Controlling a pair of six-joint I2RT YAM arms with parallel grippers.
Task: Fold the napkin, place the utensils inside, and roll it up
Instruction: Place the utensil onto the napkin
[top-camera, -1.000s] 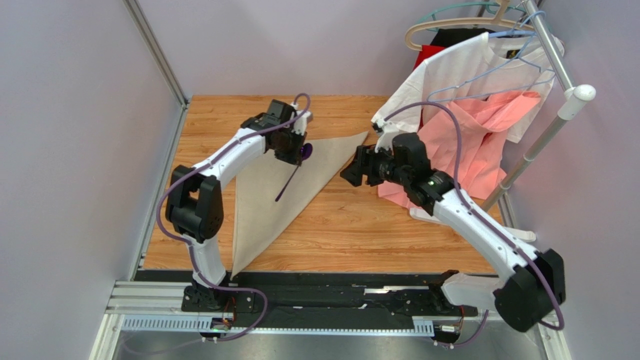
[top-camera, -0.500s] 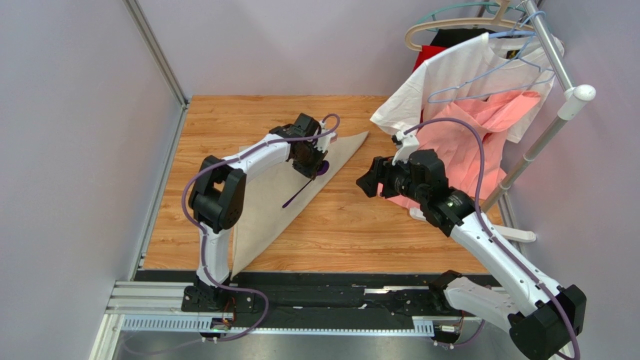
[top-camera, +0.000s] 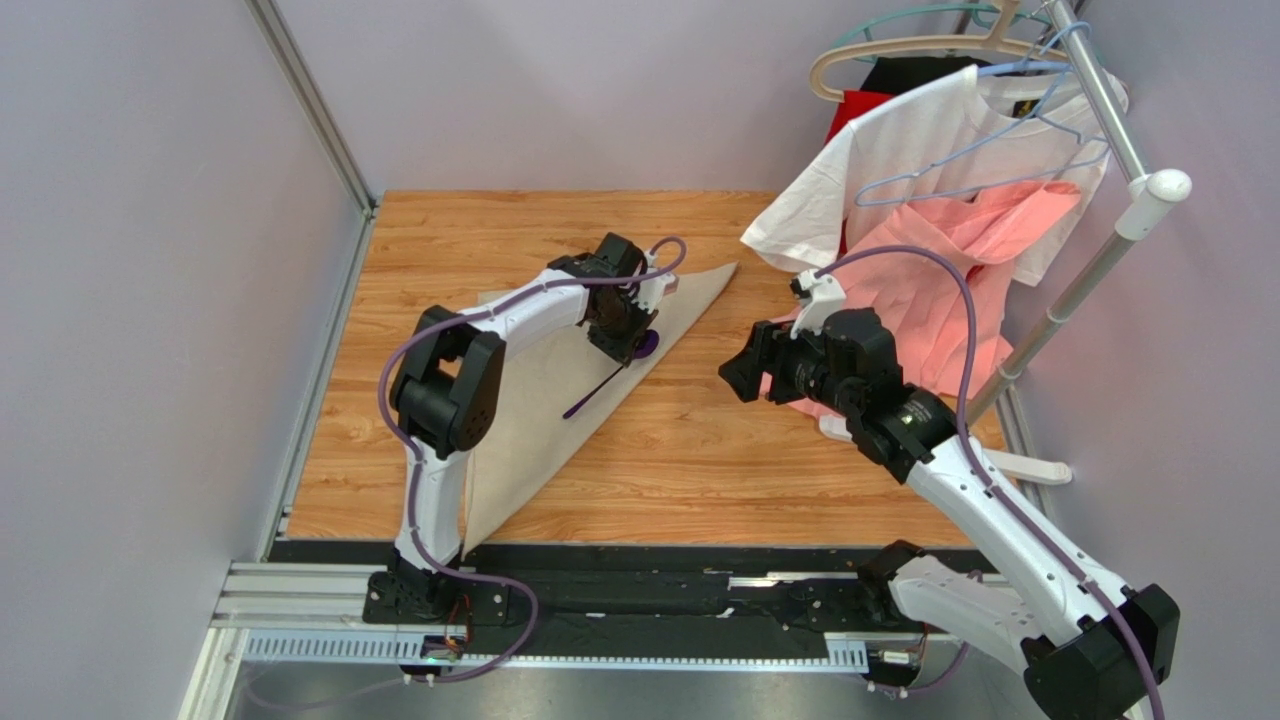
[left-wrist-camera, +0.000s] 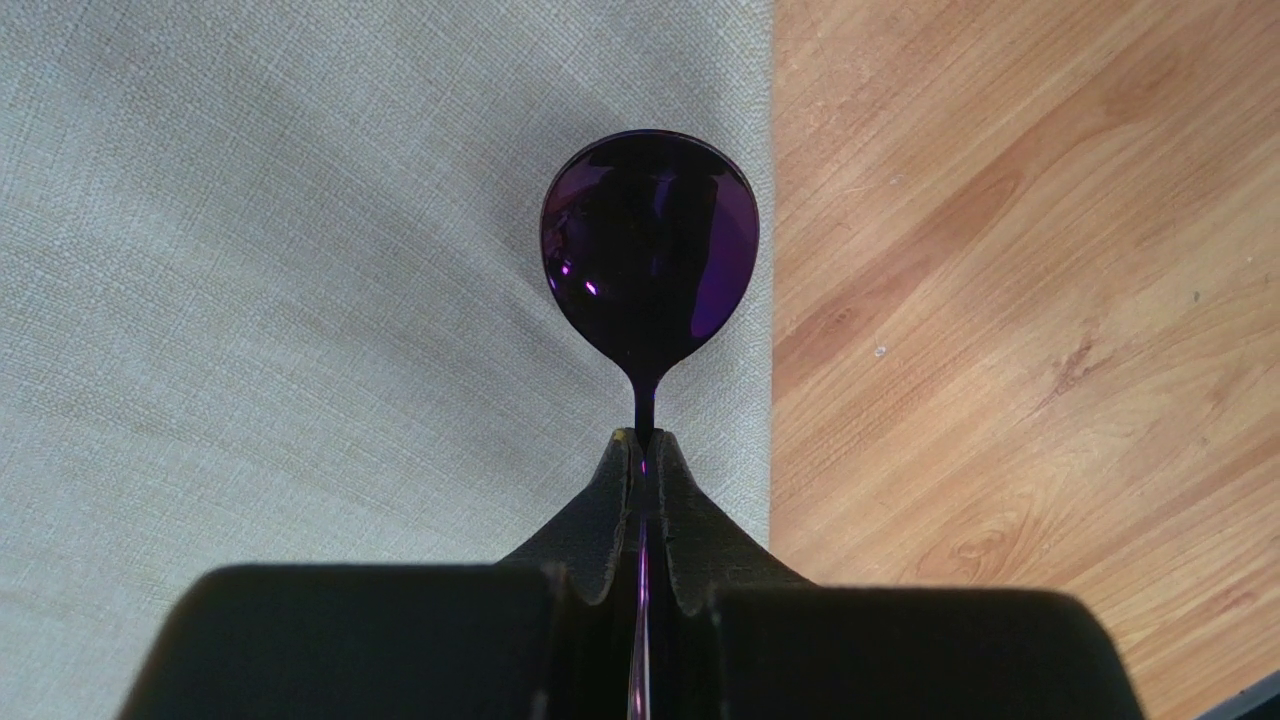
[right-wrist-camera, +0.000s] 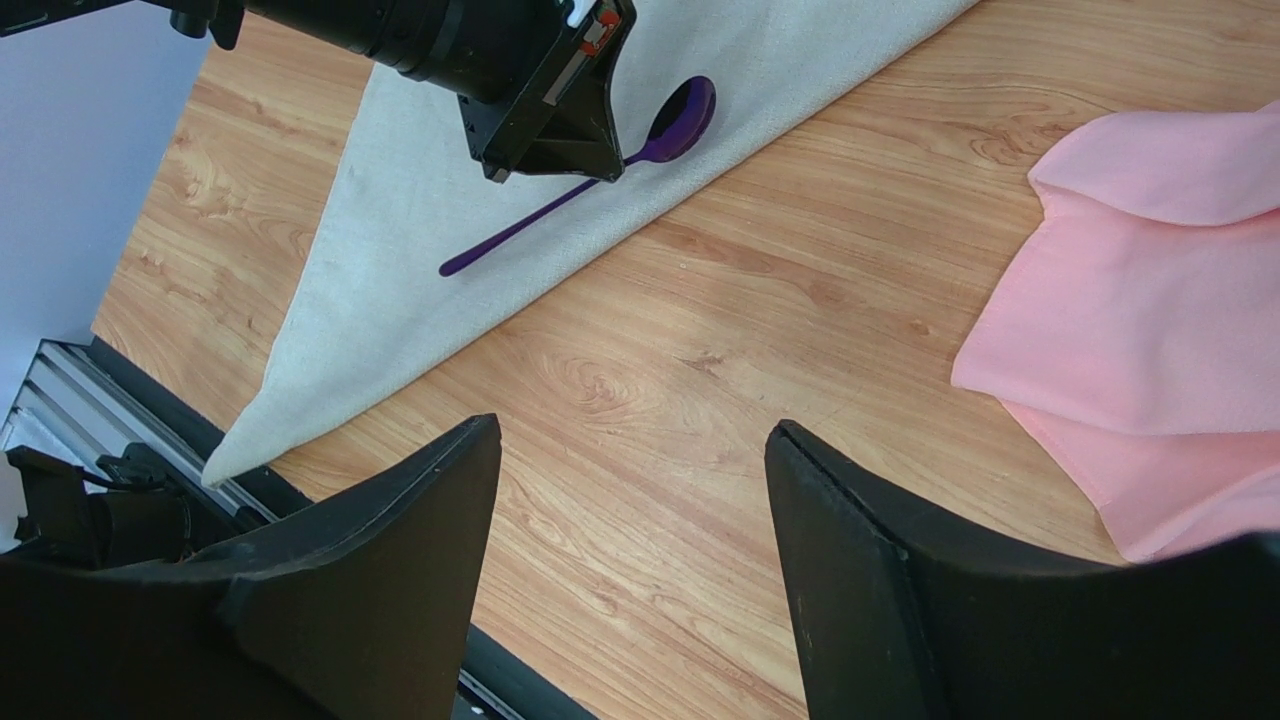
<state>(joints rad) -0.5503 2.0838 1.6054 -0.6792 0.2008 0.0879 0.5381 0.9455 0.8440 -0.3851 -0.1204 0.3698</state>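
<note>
**Napkin** (top-camera: 526, 413): plain beige cloth, lay flat on the wooden table (top-camera: 721, 465), already folded to a triangle with its long edge running diagonally. The fold was judged done.

**Spoon** (left-wrist-camera: 649, 240): glossy dark purple, lay over the napkin close to that long edge, bowl toward the far corner. Whether it rested on the cloth could not be told. No other utensil was in view.

**Left gripper** (left-wrist-camera: 643, 450): clamped on the spoon's neck just behind the bowl.

**Right gripper** (right-wrist-camera: 631, 435): fingers apart, empty, over bare table between the napkin and the pink garment (right-wrist-camera: 1157, 300).

**Remaining, by judgement:** release of the spoon, any further cutlery, and the roll.

**Markings:** a small dark tag at the white T-shirt (top-camera: 932, 143) collar and a red-and-white sticker on the left gripper's body, neither legible.
</note>
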